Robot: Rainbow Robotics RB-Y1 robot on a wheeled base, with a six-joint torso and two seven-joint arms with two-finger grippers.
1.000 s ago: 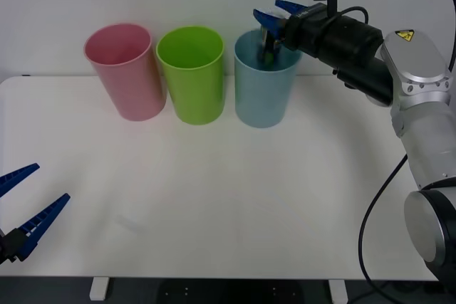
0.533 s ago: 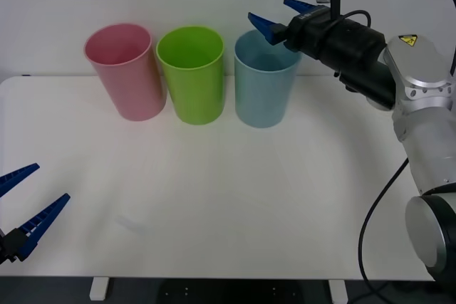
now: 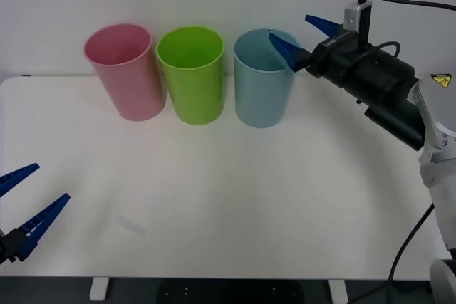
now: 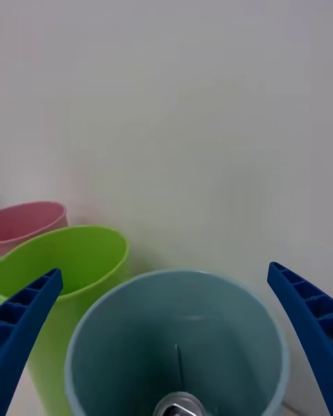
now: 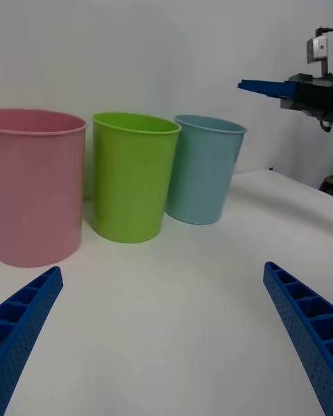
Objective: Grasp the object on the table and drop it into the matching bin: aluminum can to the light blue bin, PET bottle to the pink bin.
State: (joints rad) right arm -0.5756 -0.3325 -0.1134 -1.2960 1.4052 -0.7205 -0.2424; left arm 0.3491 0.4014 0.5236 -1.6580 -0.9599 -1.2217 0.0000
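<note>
The aluminum can (image 4: pixel 179 408) lies at the bottom of the light blue bin (image 3: pixel 262 90), only its silver top showing in the right wrist view. My right gripper (image 3: pixel 301 37) hovers open just right of that bin's rim, nothing between its blue fingers (image 4: pixel 305 326). The light blue bin (image 4: pixel 177 340) (image 5: pixel 203 177) stands rightmost in a row at the back of the white table (image 3: pixel 228 197). The pink bin (image 3: pixel 125 69) (image 5: pixel 38 184) (image 4: pixel 28 222) stands leftmost. My left gripper (image 3: pixel 25 208) rests open and idle at the table's front left corner.
A lime-green bin (image 3: pixel 191 72) (image 5: pixel 132 173) (image 4: pixel 66 270) stands between the pink and light blue ones, nearly touching both. A white wall rises right behind the bins. The table's middle and front are bare white surface.
The right gripper let go of the can over the light blue bin, opened, and has drawn back to the right, away from the rim. The left arm has not moved.
</note>
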